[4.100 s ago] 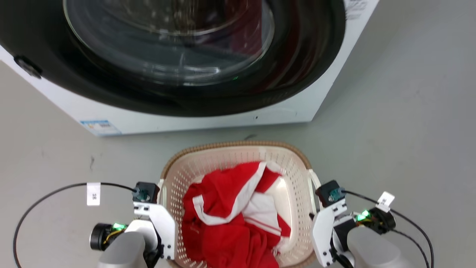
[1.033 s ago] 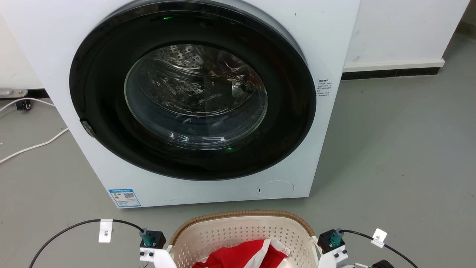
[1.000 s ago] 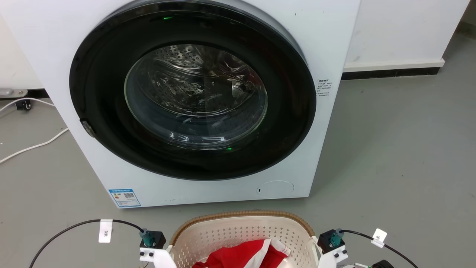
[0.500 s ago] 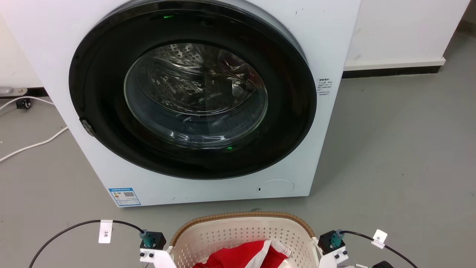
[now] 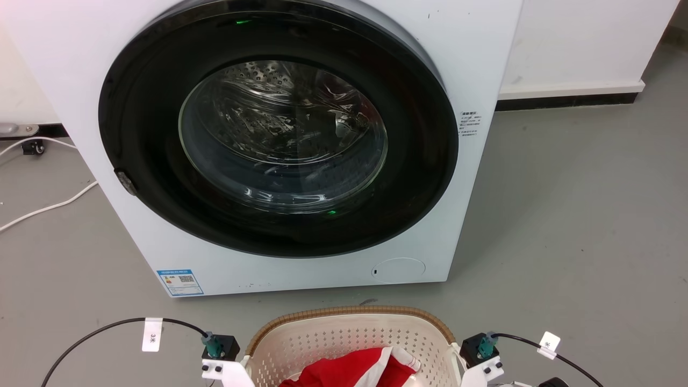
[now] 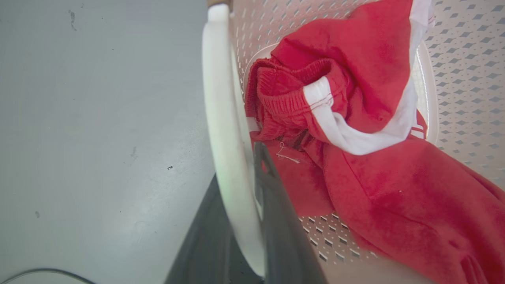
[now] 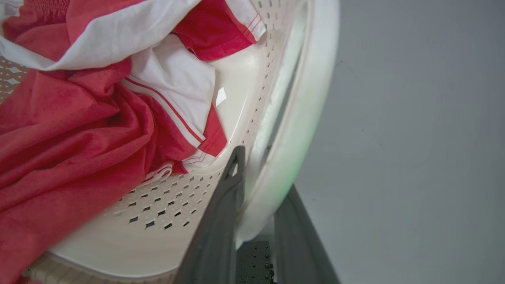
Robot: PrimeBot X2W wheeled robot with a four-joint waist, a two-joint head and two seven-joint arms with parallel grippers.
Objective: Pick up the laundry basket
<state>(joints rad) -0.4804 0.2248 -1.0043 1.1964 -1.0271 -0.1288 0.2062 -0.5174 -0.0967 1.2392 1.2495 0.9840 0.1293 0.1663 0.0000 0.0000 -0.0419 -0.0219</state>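
Note:
The laundry basket (image 5: 349, 311), cream with a brown woven-look rim, sits at the bottom edge of the head view with a red and white garment (image 5: 355, 371) inside. In the left wrist view my left gripper (image 6: 236, 165) is shut on the basket's white side handle (image 6: 219, 102), one dark finger on each side of it. In the right wrist view my right gripper (image 7: 265, 169) is shut the same way on the other white handle (image 7: 311, 98). The perforated wall (image 7: 165, 209) and the garment (image 6: 375, 177) lie inward of both grippers.
A white washing machine (image 5: 478, 59) with a round dark glass door (image 5: 279, 134), shut, stands close behind the basket. A white cable (image 5: 43, 209) lies on the floor at the left. Open grey floor (image 5: 580, 226) spreads to the right, up to a wall skirting (image 5: 564, 100).
Since four seconds ago the head camera has swung upward, so the basket now sits at the bottom edge. Over the last second the picture shifts only slightly. Both grippers stay at the basket's sides.

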